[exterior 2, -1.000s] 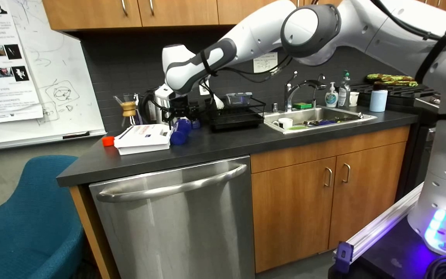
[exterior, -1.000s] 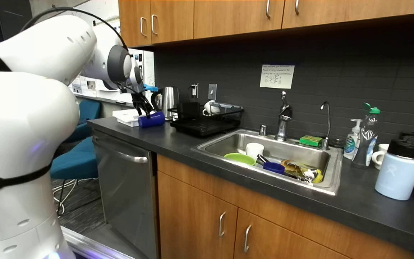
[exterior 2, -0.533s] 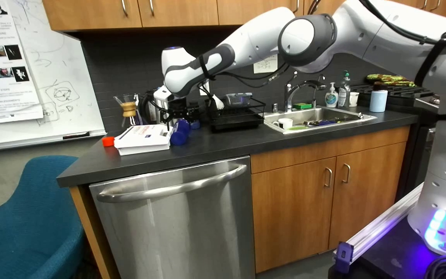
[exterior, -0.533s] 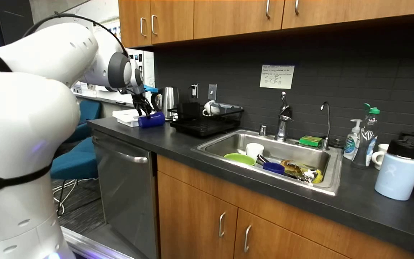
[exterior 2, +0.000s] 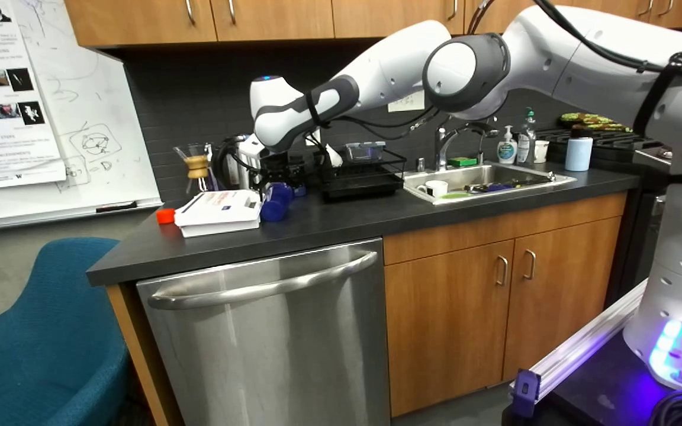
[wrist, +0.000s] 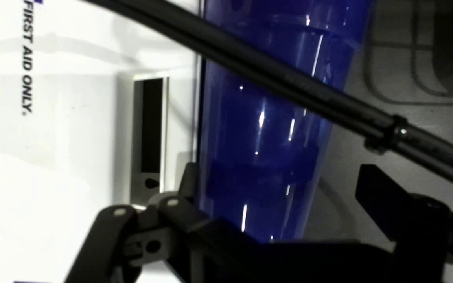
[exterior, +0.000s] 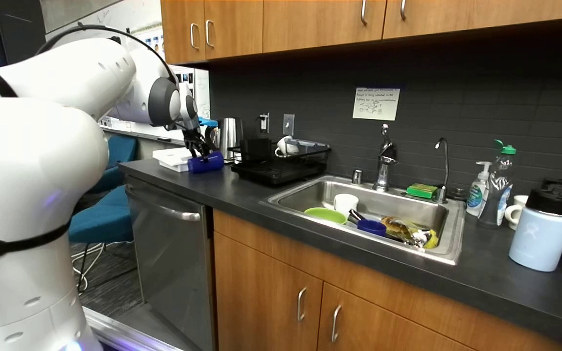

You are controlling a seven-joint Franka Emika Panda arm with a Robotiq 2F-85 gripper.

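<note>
The fingers stand apart, slightly lower than a second ago, low enough to straddle a blue tumbler without gripping it. It lies sideways on the counter, just beside a white first-aid kit; a black dish rack stands near, a teal chair past the counter's end.

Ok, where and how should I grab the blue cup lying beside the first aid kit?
Probably around its body, coming from above: the blue cup lies on its side, so its long curved walls can be pinched crosswise. The first aid kit runs close along one side, leaving little room there, so go in straight. In the wrist view, the claw stands open across the cup.
</note>
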